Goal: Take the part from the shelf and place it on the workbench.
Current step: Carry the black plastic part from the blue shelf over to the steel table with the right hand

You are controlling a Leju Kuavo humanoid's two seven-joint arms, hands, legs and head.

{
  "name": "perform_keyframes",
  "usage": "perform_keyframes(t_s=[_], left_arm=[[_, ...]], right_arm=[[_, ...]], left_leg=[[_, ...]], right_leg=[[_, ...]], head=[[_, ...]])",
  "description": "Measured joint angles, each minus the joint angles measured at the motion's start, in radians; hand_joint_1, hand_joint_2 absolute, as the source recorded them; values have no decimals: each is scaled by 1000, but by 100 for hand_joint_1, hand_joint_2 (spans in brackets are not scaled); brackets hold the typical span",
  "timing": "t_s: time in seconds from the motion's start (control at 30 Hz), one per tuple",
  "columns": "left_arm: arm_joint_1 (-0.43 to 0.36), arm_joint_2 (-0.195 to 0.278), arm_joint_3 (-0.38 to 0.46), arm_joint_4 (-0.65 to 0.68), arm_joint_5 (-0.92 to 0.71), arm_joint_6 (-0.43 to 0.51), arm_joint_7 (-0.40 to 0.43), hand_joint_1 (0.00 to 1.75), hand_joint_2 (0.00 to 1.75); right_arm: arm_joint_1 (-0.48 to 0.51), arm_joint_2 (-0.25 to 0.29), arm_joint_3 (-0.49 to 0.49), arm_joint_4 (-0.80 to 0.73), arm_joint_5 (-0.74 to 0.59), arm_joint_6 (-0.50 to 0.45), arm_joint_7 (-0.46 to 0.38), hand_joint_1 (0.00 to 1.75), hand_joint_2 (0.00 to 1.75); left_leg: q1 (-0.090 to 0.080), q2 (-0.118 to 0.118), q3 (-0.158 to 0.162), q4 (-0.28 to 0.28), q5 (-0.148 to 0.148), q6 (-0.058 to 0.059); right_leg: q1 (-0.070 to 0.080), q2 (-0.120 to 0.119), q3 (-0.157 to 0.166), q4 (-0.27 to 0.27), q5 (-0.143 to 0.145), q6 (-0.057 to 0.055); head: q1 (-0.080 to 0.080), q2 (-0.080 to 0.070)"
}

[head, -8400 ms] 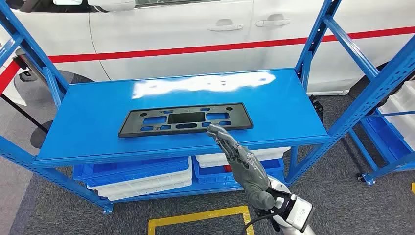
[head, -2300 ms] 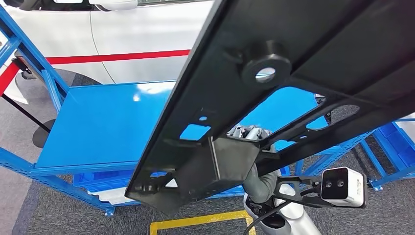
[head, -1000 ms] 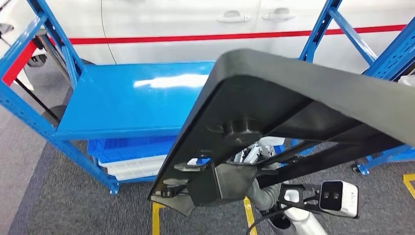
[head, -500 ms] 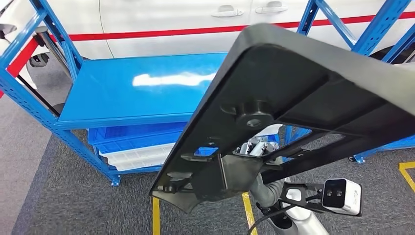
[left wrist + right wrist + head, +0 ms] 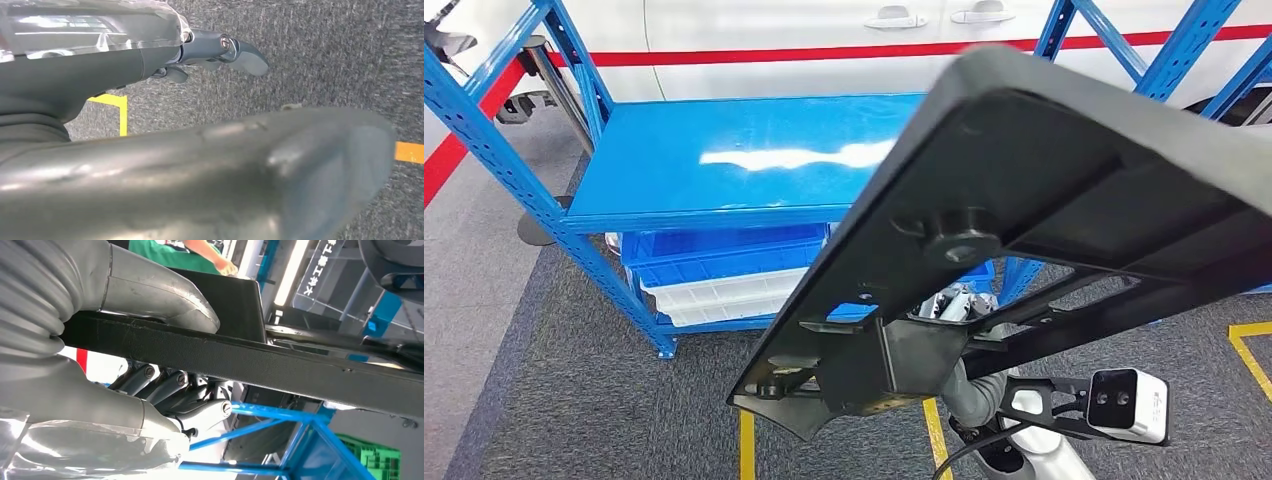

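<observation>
Transit step: our right hand [image 5: 150,390] clamps the part [image 5: 1044,230], thumb over, fingers under; left hand [image 5: 220,50] open, empty. Next: find workbench, lower flat.

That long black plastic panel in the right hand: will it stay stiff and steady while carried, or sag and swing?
The long black plastic panel probably stays stiff: it juts far past the right hand without visible droop. Its ribs and cut-outs suggest it is light for its size. The hand grips one narrow bar with most of the length overhanging, so it may twist or swing during turns.
</observation>
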Motion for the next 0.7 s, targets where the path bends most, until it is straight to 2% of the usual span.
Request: perform_keyframes(t_s=[0.03,0.1,0.13,0.17,0.2,0.27,0.3,0.33,0.43,0.5,0.53,0.6,0.63,0.67,0.7], left_arm=[[-1,1,0,0,-2,0,0,0,0],[0,3,0,0,-7,1,1,0,0],[0,4,0,0,-8,1,1,0,0],[1,6,0,0,-9,2,1,0,0],[1,7,0,0,-9,3,0,0,0],[0,9,0,0,-10,5,-2,0,0],[0,11,0,0,-11,6,-3,0,0],[-1,12,0,0,-12,7,-4,0,0],[-1,17,0,0,-12,13,-4,0,0],[-1,19,1,0,-11,25,-3,0,0],[-1,20,3,0,-11,34,-3,0,0],[0,21,7,0,-9,48,-2,0,0],[2,21,9,0,-9,52,-2,0,0],[3,21,11,0,-9,53,-2,0,0],[4,21,14,0,-9,54,-2,0,0]], right_arm=[[3,-2,-1,-2,1,-2,-1,169,175],[12,-4,-2,-6,6,-9,-2,169,175],[19,-5,-2,-7,7,-11,-3,169,175],[25,-6,-2,-9,8,-12,-3,169,175],[30,-7,-3,-10,9,-10,-3,169,175],[33,-7,-10,-10,9,5,-3,169,175],[34,-7,-16,-11,10,16,-3,169,175],[35,-6,-22,-11,11,28,-3,169,175],[41,-5,-39,-11,17,48,-4,169,175],[44,-3,-47,-11,29,56,-4,169,175],[48,-1,-52,-12,38,63,-5,169,175],[61,3,-61,-11,53,77,-5,169,175],[68,4,-65,-11,58,82,-5,169,175],[74,5,-68,-10,61,84,-5,169,175],[78,5,-70,-10,62,85,-5,169,175]], left_leg=[[1,2,-6,0,7,5],[0,3,-21,2,19,9],[0,4,-29,4,24,8],[0,3,-35,6,27,7],[0,3,-39,9,29,6],[-1,3,-43,14,29,2],[-3,3,-45,17,29,-1],[-4,3,-48,20,29,-6],[-6,3,-53,21,32,-23],[-4,2,-67,51,7,-34],[-3,2,-87,96,-22,-39],[0,1,-149,235,-93,-48],[0,1,-176,295,-114,-51],[1,1,-187,322,-116,-52],[1,1,-177,305,-98,-52]], right_leg=[[-2,2,-22,53,-38,4],[-3,3,-76,194,-116,10],[-4,3,-90,243,-135,11],[-4,3,-84,252,-134,11],[-4,3,-56,219,-115,9],[-2,4,35,76,-64,0],[0,4,70,14,-48,-5],[2,4,90,-24,-42,-11],[4,5,90,-41,-38,-25],[0,4,89,-48,-31,-38],[-2,2,88,-51,-28,-44],[0,1,82,-51,-24,-50],[1,0,79,-50,-23,-50],[1,0,76,-49,-22,-50],[1,0,75,-47,-21,-50]], head=[[0,0],[0,0],[0,0],[0,0],[0,0],[0,0],[0,0],[0,0],[0,0],[0,0],[0,0],[0,0],[0,0],[0,0],[0,0]])
